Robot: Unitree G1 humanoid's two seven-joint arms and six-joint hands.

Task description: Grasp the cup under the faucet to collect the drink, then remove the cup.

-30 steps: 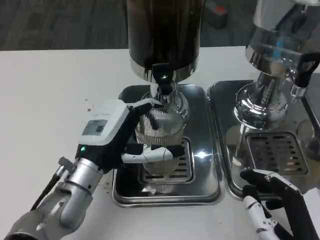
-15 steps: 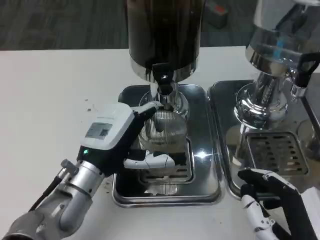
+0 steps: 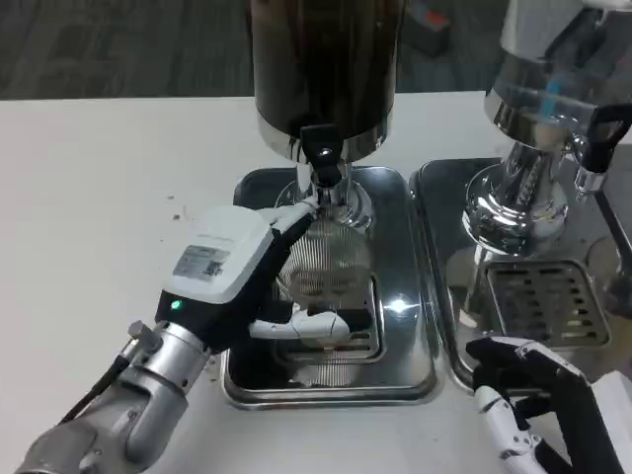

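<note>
My left hand (image 3: 229, 265) is letting go of the cup (image 3: 321, 259): my fingers (image 3: 306, 324) are opening around its ribbed glass wall, one from the front low down and one from the far side near the rim. The cup is tilted a little, with its mouth leaning toward the faucet (image 3: 322, 163). It sits just under the black tap, over the grate of the left metal tray (image 3: 395, 326), and I cannot tell if its bottom touches the grate or is slightly lifted. I also cannot see clearly any drink inside the glass; the wall looks mostly clear.

My right hand (image 3: 538, 400) rests low at the front edge of the right tray (image 3: 454, 346). Its fingers are curled inward and hold nothing.

Behind the cup stands the dark dispenser (image 3: 324, 69) with its chrome ring. To the right is a second dispenser (image 3: 543, 118), a shiny one on its own tray. Both trays lie on the white tabletop (image 3: 109, 188).

I judge that the grasp is done and the cup is in its place under the faucet. What is left, as I see it, is to draw my left hand back and leave the cup on the tray.
</note>
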